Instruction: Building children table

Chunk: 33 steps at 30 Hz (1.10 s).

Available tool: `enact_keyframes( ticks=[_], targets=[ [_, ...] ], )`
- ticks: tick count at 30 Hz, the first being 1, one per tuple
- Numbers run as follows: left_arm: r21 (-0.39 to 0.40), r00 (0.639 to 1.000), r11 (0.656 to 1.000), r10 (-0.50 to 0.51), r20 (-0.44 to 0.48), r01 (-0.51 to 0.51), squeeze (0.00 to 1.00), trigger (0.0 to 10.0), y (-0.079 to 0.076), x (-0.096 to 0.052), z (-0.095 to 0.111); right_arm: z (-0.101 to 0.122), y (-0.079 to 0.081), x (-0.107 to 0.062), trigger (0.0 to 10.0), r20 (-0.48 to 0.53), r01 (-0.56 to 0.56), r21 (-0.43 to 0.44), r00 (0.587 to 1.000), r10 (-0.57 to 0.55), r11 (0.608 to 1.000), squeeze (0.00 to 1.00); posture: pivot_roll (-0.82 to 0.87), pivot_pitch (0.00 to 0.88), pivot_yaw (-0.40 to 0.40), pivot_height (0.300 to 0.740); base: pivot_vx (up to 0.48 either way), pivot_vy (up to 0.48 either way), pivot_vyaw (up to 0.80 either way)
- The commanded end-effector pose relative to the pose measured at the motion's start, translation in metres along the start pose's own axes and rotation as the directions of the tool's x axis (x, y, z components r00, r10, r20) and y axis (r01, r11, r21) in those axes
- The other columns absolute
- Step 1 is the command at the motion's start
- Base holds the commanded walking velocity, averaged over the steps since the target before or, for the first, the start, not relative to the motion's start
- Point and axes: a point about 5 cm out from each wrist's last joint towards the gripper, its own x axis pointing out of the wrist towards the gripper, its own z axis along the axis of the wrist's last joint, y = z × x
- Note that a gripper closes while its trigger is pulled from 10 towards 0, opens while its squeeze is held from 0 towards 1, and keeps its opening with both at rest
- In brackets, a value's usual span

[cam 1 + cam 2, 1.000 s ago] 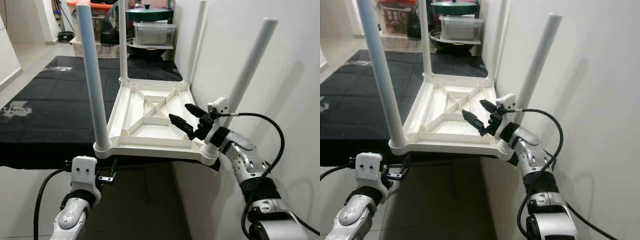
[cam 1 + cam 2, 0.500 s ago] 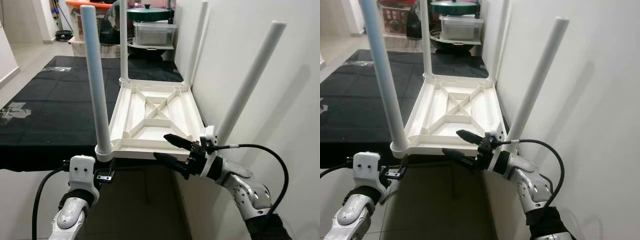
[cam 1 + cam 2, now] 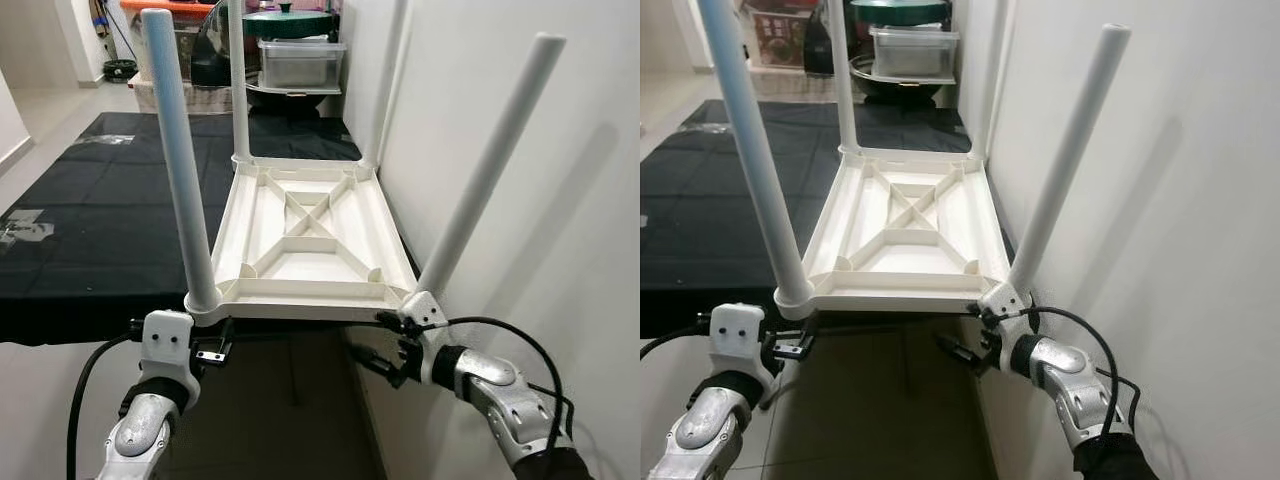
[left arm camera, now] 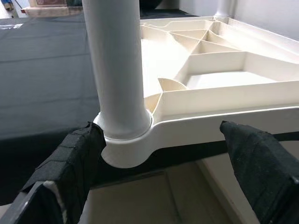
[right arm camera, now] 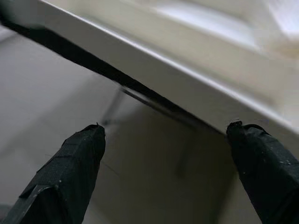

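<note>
Children's table (image 3: 315,235) — white, upturned on the black counter (image 3: 90,215), legs up, against the wall. Left gripper (image 4: 163,172) — jaws spread wide at the near-left leg socket. Right gripper (image 5: 173,172) — jaws released, just below the near-right edge.

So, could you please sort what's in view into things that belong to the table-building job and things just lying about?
Job:
- upturned white children's table
- its four legs, e.g. near-left leg
- left gripper
- right gripper

Lying about:
- black tabletop
- lidded clear container
- green pot lid
</note>
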Motion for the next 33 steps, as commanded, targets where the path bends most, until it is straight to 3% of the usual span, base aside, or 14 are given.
enact_keyframes(
  ticks=[1,5,8,12,13,14,15,16,20,22,27,31,32,33],
  targets=[
    [0.015,1.000,1.000,-0.005,-0.004,0.005,0.00,10.0,0.002,0.000,-0.001,-0.003,-0.006,-0.001,10.0,-0.044,0.057,-0.041,0.997,-0.058,0.998,0.00,0.02,0.000,-0.060,0.740,0.000,0.000,0.00],
    [0.015,1.000,1.000,-0.010,-0.003,0.010,0.00,10.0,0.002,0.000,-0.001,-0.010,-0.005,-0.004,10.0,-0.083,0.064,-0.090,0.994,-0.071,0.994,0.00,0.01,0.000,-0.062,0.740,0.000,0.000,0.00],
    [0.020,1.000,1.000,-0.025,-0.002,0.025,0.00,10.0,0.002,-0.001,-0.001,-0.021,-0.014,-0.006,10.0,-0.154,0.184,-0.114,0.968,-0.200,0.976,0.00,0.01,0.000,-0.061,0.740,0.000,0.000,0.00],
    [0.021,1.000,0.999,-0.027,-0.001,0.027,0.00,10.0,0.003,-0.001,-0.001,-0.023,-0.020,-0.007,10.0,-0.170,0.248,-0.116,0.949,-0.265,0.962,0.00,0.01,0.000,-0.060,0.740,0.000,0.000,0.00],
    [0.023,1.000,0.999,-0.030,0.000,0.030,0.00,10.0,0.004,-0.001,-0.001,-0.026,-0.027,-0.009,10.0,-0.200,0.314,-0.132,0.920,-0.336,0.940,0.00,0.01,0.000,-0.059,0.740,0.000,0.000,0.00],
    [0.023,1.000,0.999,-0.030,0.000,0.030,0.00,10.0,0.004,-0.001,-0.001,-0.026,-0.027,-0.009,10.0,-0.200,0.314,-0.132,0.920,-0.336,0.940,0.00,0.01,0.000,-0.059,0.740,0.000,0.000,0.00],
    [0.027,0.999,0.999,-0.038,0.001,0.038,0.00,10.0,0.005,0.000,-0.001,-0.029,-0.041,-0.015,10.0,-0.229,0.465,-0.102,0.849,-0.476,0.879,0.00,0.00,0.000,-0.057,0.740,0.000,0.000,0.00],
    [0.027,0.999,0.999,-0.041,0.002,0.040,0.00,10.0,0.005,0.000,-0.001,-0.030,-0.044,-0.017,10.0,-0.236,0.498,-0.089,0.831,-0.505,0.862,0.00,0.00,0.000,-0.057,0.740,0.000,0.000,0.00],
    [0.028,0.999,0.999,-0.043,0.002,0.043,0.00,10.0,0.005,0.000,-0.001,-0.030,-0.046,-0.019,10.0,-0.237,0.529,-0.069,0.815,-0.529,0.846,0.00,0.00,0.000,-0.056,0.740,0.000,0.000,0.00],
    [0.027,0.999,0.998,-0.049,0.001,0.049,0.00,10.0,0.004,0.000,-0.001,-0.023,-0.053,-0.025,10.0,-0.200,0.596,-0.006,0.786,-0.585,0.803,0.00,0.00,0.000,-0.051,0.740,0.000,0.000,0.00],
    [0.028,0.998,0.998,-0.056,0.002,0.056,0.00,10.0,0.003,0.001,-0.001,-0.011,-0.058,-0.025,10.0,-0.133,0.634,0.078,0.771,-0.623,0.769,0.00,0.00,0.000,-0.049,0.740,0.000,0.000,0.00],
    [0.028,0.998,0.998,-0.058,0.005,0.058,0.00,10.0,0.003,0.002,0.000,0.003,-0.052,-0.018,10.0,-0.060,0.602,0.149,0.798,-0.600,0.785,0.00,0.00,0.000,-0.052,0.740,0.000,0.000,0.00],
    [0.029,0.998,0.998,-0.059,0.006,0.059,0.00,10.0,0.005,0.002,0.000,0.015,-0.045,-0.012,10.0,0.020,0.548,0.177,0.828,-0.560,0.817,0.00,0.00,0.000,-0.052,0.740,0.000,0.000,0.00],
    [0.029,0.998,0.998,-0.059,0.006,0.059,0.00,10.0,0.005,0.002,0.000,0.015,-0.045,-0.012,10.0,0.020,0.548,0.177,0.828,-0.560,0.817,0.00,0.00,0.000,-0.052,0.740,0.000,0.000,0.00]
  ],
)
